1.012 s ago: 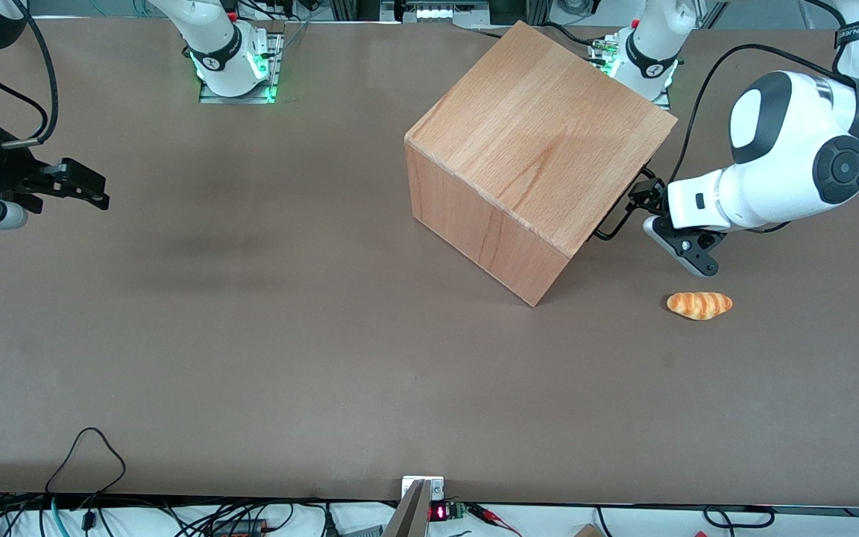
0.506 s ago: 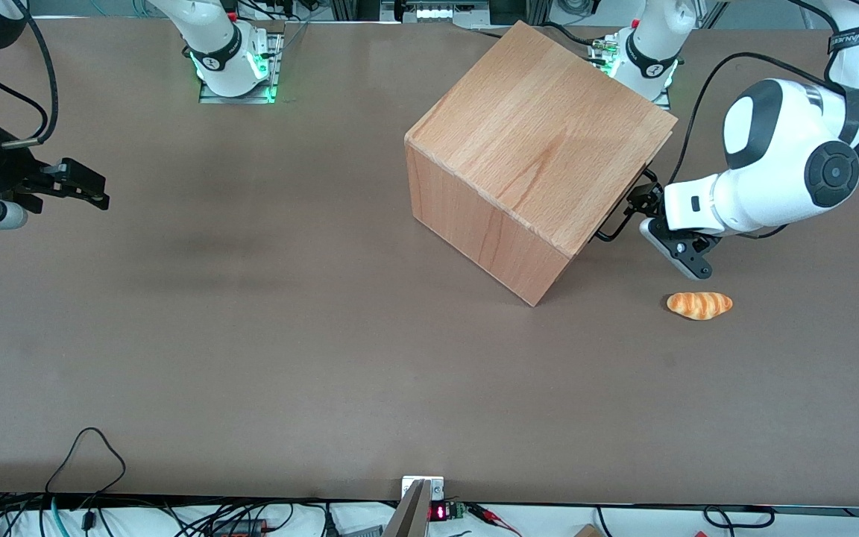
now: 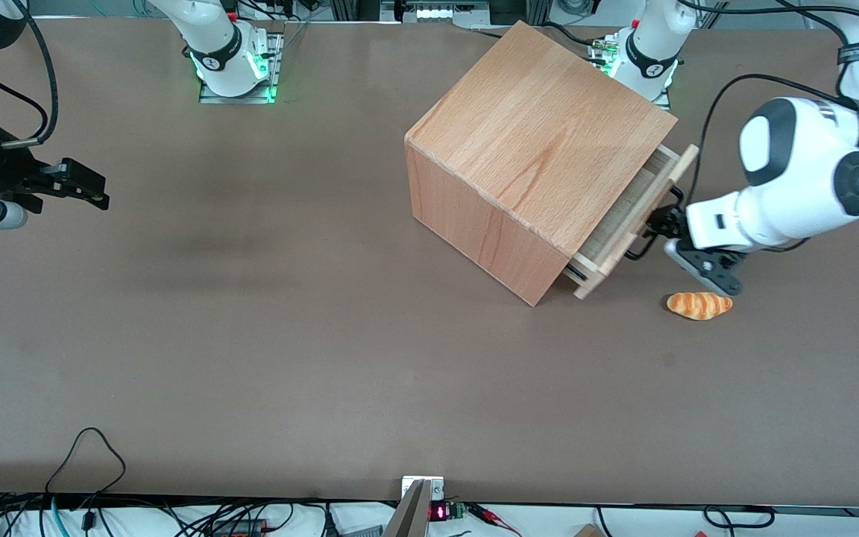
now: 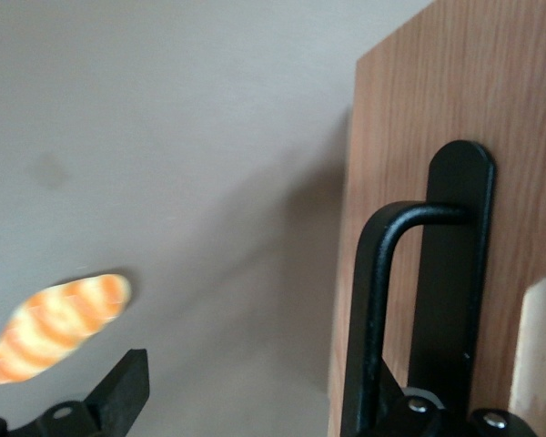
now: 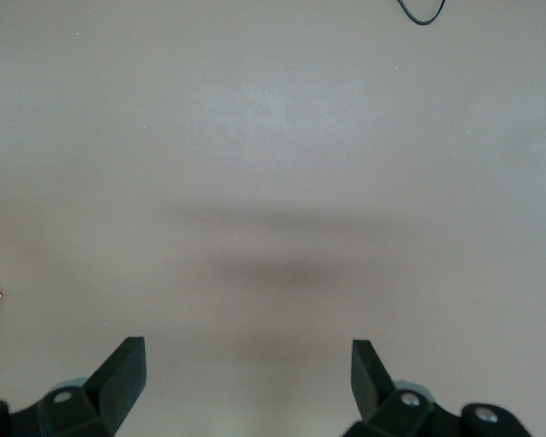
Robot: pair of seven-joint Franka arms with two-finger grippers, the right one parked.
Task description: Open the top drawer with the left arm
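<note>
The top drawer stands partly pulled out of the wooden cube cabinet, with pale wood inside and a black side rail showing. Its thin black wire handle sits on the flat front panel. The left arm's gripper is in front of the drawer, at the handle. In the left wrist view the gripper is open. One finger is free over the table. The other finger is hidden at the handle, which is hooked on it.
A small orange bread roll lies on the brown table just nearer the front camera than the gripper, and shows in the left wrist view. The arm bases stand at the table's farthest edge, next to the cabinet.
The drawer was closed and has slid out of the cabinet. The left gripper has moved away from the cabinet with the handle, nearer to the bread roll.
</note>
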